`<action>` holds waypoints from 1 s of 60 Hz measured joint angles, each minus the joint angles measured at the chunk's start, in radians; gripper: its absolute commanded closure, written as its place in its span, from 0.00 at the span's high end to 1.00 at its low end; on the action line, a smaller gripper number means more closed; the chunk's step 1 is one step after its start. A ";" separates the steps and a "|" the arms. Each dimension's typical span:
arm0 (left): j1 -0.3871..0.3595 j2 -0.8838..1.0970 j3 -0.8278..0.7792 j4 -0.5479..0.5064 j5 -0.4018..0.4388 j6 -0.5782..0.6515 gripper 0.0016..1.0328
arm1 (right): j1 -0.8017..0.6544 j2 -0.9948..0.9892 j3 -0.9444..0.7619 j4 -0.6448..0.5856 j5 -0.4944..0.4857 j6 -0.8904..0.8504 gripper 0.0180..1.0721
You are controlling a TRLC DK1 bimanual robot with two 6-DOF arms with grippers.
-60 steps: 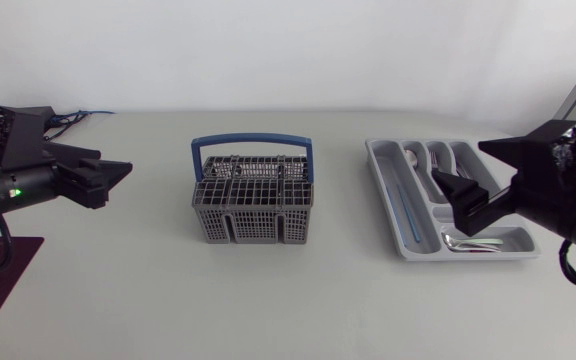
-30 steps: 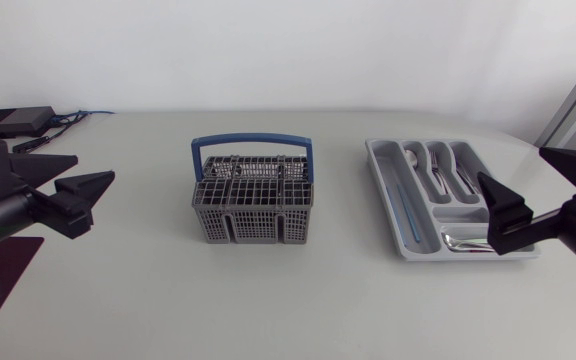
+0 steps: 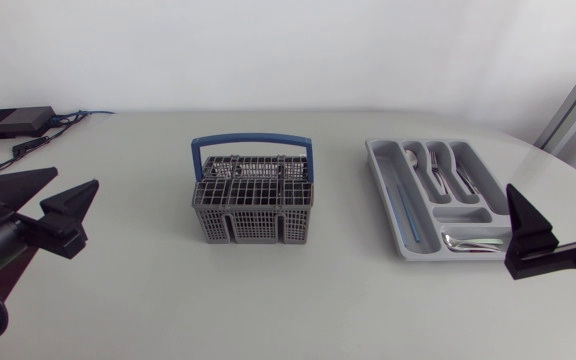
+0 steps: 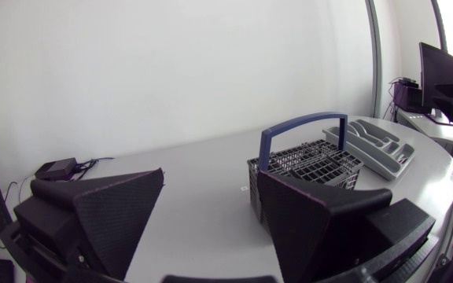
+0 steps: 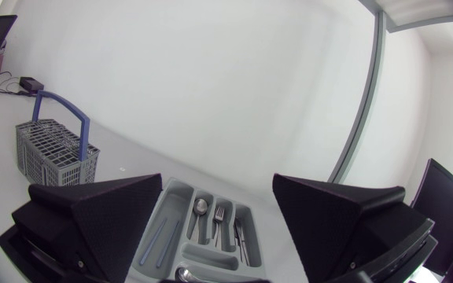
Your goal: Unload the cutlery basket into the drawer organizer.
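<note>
My left hand (image 4: 211,173) spread wide and empty at the table's (image 3: 148,290) left edge, my right hand (image 5: 217,179) likewise spread near the drawer organizer (image 3: 380,175), cutlery basket (image 3: 253,195) standing mid-table

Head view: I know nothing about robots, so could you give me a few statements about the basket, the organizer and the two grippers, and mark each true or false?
1. The basket has a blue handle. True.
2. The left gripper holds a fork. False: it is open and holds nothing.
3. There is cutlery lying in the organizer. True.
4. The basket stands inside the organizer. False: it stands on the table, apart from the organizer.
5. The right gripper is open. True.
</note>
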 measured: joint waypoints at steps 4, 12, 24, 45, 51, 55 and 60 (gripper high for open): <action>-0.003 -0.036 -0.027 0.000 -0.027 -0.014 0.96 | -0.006 -0.014 -0.021 0.001 0.000 0.020 0.96; -0.021 -0.105 -0.071 0.000 -0.079 -0.039 0.96 | -0.013 -0.030 -0.066 0.006 -0.002 0.066 0.96; -0.056 -0.214 -0.147 -0.001 -0.158 -0.074 0.96 | -0.026 -0.060 -0.127 0.027 -0.017 0.145 0.96; -0.114 -0.395 -0.270 -0.001 -0.291 -0.138 0.96 | -0.047 -0.108 -0.226 0.069 -0.038 0.277 0.96; -0.131 -0.450 -0.310 -0.002 -0.334 -0.158 0.96 | -0.053 -0.125 -0.258 0.082 -0.047 0.319 0.96; -0.137 -0.473 -0.328 -0.002 -0.343 -0.169 0.96 | -0.055 -0.129 -0.274 0.082 -0.048 0.333 0.96; -0.138 -0.480 -0.332 -0.002 -0.347 -0.171 0.96 | -0.058 -0.133 -0.276 0.083 -0.050 0.345 0.96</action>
